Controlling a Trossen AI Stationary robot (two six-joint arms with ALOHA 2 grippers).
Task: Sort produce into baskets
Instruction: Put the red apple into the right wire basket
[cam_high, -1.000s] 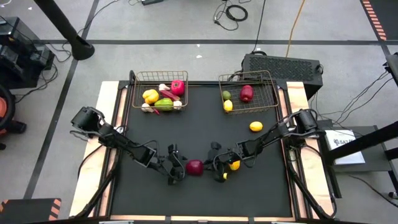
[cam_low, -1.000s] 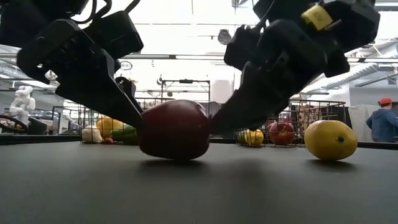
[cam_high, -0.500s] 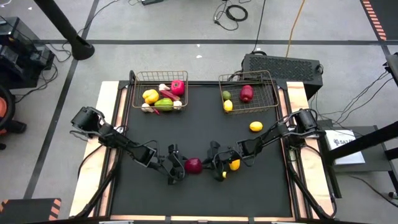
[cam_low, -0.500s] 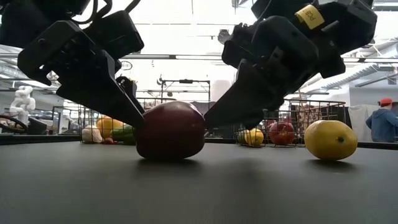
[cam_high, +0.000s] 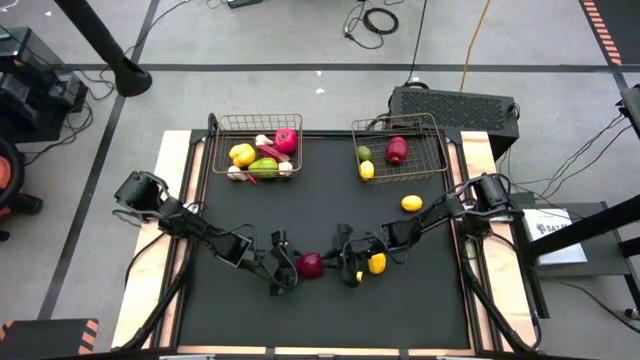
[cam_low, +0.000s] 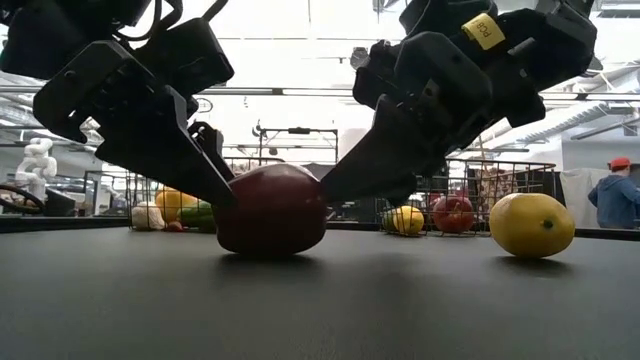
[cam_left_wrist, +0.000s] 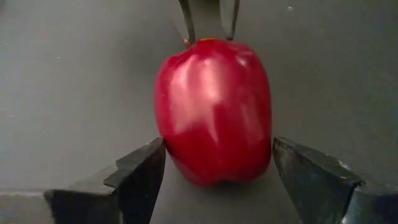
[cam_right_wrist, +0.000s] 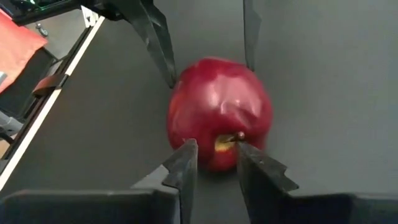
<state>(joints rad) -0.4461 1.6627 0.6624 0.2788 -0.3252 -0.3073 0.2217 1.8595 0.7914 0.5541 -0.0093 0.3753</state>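
Black mat (cam_high: 240, 310) covers the table top, wood edge showing at both sides.

Two wire baskets at the far edge. Left basket (cam_high: 222, 150) holds a red pepper, a yellow piece, a green piece, white garlic and a red chilli, all packed close. Right basket (cam_high: 432, 148) holds a red apple, a lemon and a lime, spaced apart.

Left arm (cam_high: 190, 228) reaches in from the left side, right arm (cam_high: 445, 213) from the right; the two meet near the middle of the mat, toward the near edge.

Loose produce on the mat: one lemon (cam_high: 411, 204) alone, in front of the right basket; a second lemon (cam_high: 377, 264) just beside the right gripper; in the low view only one lemon (cam_low: 532, 225) shows clearly, well right of the grippers.

Apple (cam_high: 311, 265), dark red, sits on the mat between both grippers, base on the surface in the low view (cam_low: 272, 210).

Left gripper (cam_left_wrist: 214, 177): fingers spread wide, one on each side of the apple (cam_left_wrist: 213, 109), no gaps visible, tips against its sides.

Right gripper (cam_right_wrist: 216, 163): fingers drawn close together at the apple's (cam_right_wrist: 219, 112) stem end, tips against the skin near the stem. Whether they pinch the stem or only press there, cannot tell.

A person in a red cap (cam_low: 615, 195) stands in the room at far right.
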